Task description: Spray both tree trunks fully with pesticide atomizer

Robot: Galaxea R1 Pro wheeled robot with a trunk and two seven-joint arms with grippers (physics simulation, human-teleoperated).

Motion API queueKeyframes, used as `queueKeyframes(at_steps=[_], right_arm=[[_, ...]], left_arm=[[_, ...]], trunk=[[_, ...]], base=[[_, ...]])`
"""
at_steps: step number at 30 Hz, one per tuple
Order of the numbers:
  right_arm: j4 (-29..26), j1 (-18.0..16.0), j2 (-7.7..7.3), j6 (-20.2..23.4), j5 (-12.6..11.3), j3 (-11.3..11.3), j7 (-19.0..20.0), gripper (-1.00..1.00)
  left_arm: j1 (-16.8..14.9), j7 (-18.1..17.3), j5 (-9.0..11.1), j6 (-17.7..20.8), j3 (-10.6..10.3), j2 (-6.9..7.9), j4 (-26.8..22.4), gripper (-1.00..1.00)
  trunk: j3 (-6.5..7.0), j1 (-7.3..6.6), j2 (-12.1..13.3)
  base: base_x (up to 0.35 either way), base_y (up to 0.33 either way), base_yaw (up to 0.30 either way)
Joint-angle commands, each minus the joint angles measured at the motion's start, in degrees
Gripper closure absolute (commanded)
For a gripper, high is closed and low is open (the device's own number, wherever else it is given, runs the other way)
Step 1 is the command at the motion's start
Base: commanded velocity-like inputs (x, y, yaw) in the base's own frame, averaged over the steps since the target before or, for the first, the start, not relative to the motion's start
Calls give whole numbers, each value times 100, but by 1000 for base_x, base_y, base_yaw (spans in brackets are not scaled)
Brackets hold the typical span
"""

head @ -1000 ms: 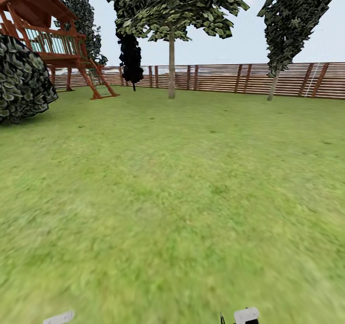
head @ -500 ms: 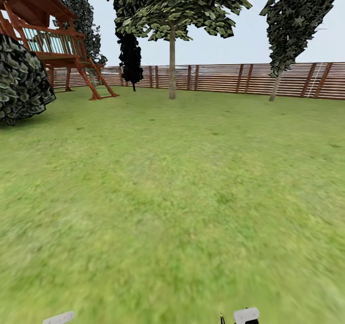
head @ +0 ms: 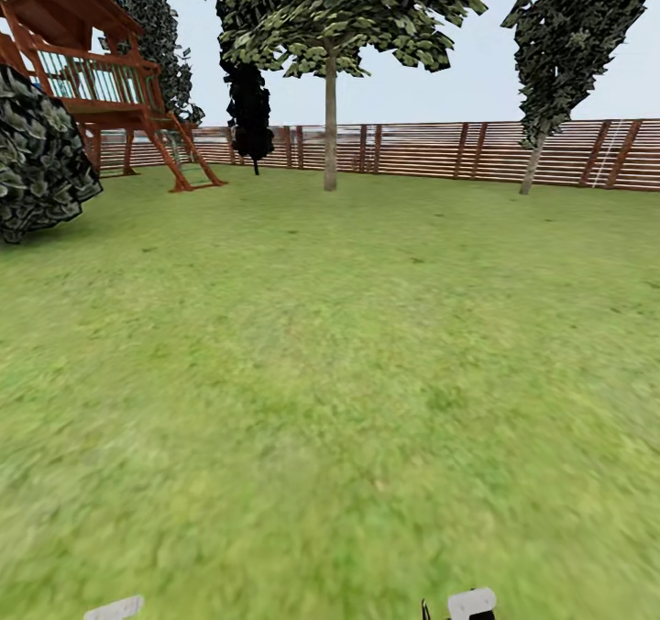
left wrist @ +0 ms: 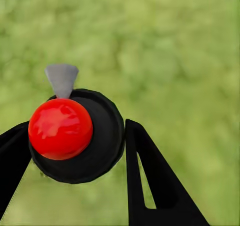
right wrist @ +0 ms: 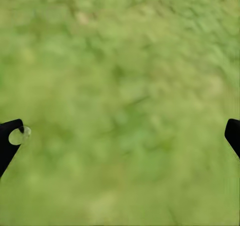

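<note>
The left gripper (left wrist: pixel 75 151) pinches the pesticide atomizer (left wrist: pixel 75 136), a black body with a red knob and grey nozzle, above the grass lawn (head: pixel 330 372). The right gripper (right wrist: pixel 120 136) is spread wide over grass. Two trees (head: pixel 330 15) stand far ahead by the wooden fence (head: pixel 440 150); their trunks (head: pixel 330 125) are bare. A wooden playhouse (head: pixel 92 79) stands at left.

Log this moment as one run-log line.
phase: crossing lawn | left hand: shut on atomizer | right hand: open, empty | ahead: tree trunks by fence
</note>
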Motion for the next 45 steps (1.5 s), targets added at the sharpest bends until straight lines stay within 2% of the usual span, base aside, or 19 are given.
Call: queueKeyframes(at_steps=[1,45], right_arm=[[0,1,0,0,1,0,0,-100],[0,3,0,0,1,0,0,-100]], left_arm=[[0,1,1,0,1,0,-1,100],[0,31,1,0,1,5,-1,100]], trunk=[[0,0,0],[0,0,0]], base=[[335,71,0],[335,71,0]])
